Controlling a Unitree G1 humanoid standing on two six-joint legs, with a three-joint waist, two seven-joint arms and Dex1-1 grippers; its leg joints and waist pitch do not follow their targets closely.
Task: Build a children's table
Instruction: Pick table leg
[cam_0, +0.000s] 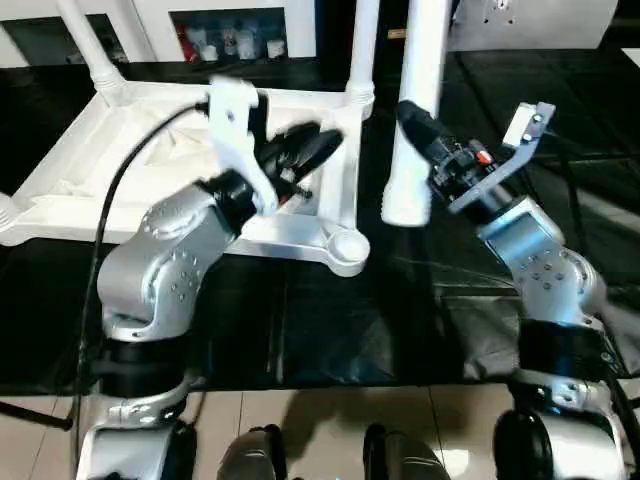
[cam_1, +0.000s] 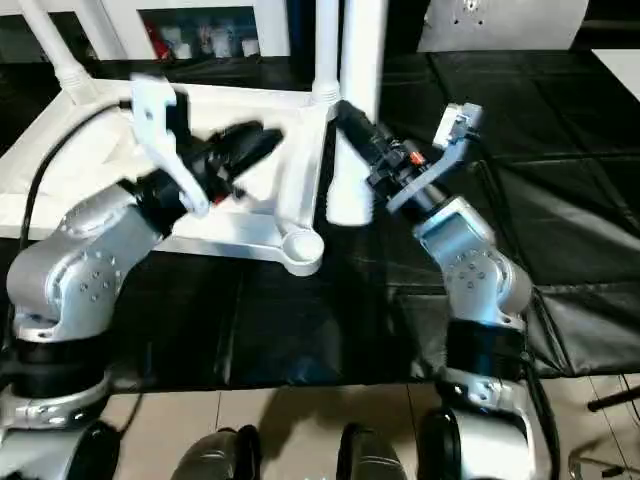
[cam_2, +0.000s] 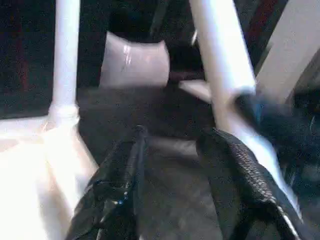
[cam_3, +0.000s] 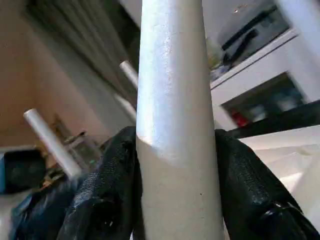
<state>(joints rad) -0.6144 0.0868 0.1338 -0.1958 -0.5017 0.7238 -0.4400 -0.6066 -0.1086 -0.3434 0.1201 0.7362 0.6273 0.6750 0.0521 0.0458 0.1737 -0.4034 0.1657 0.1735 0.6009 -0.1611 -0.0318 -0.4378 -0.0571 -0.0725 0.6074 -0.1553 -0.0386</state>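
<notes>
Table leg (cam_0: 412, 110) clamped upright in right hand (cam_0: 418, 128)

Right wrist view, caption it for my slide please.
Right gripper clamps a white tapered plastic table leg between its black fingers.

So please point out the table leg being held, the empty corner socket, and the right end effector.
Held table leg (cam_0: 408, 190), left eye view, lower wide end.
Empty corner socket (cam_0: 347, 246), left eye view, round rim.
Right end effector (cam_3: 175, 175), right wrist view, between fingertips around leg.
</notes>
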